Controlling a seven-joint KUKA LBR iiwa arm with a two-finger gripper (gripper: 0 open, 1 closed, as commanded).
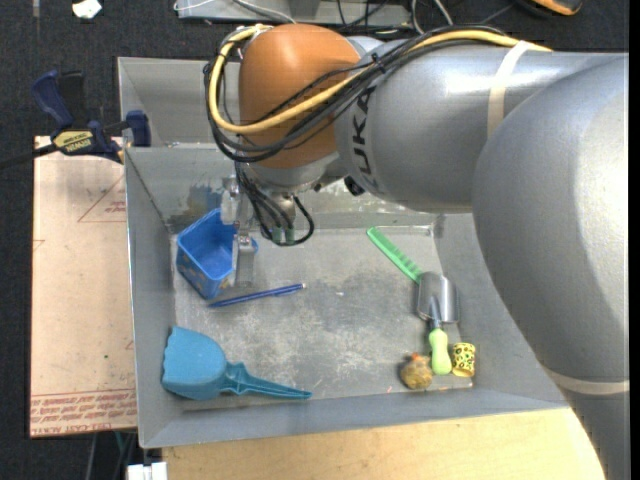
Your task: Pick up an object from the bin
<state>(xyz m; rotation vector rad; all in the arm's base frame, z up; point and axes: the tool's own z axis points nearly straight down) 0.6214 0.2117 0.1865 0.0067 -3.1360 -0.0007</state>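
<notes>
My gripper [243,240] hangs below the orange wrist cover at the back left of the bin. It stands right at the right wall of a small blue square cup [203,253], which lies tilted against the bin's left slope. Whether it touches the cup is hidden. Just in front of the cup, a thin blue pen [256,295] lies flat on the floor.
A light-blue scoop-shaped brush [215,368] lies at the front left. Right of centre lies a green comb [394,253]. A silver and green tool [436,318], a brown lump [417,372] and a small yellow piece [462,359] sit at the front right. The arm covers the bin's right side.
</notes>
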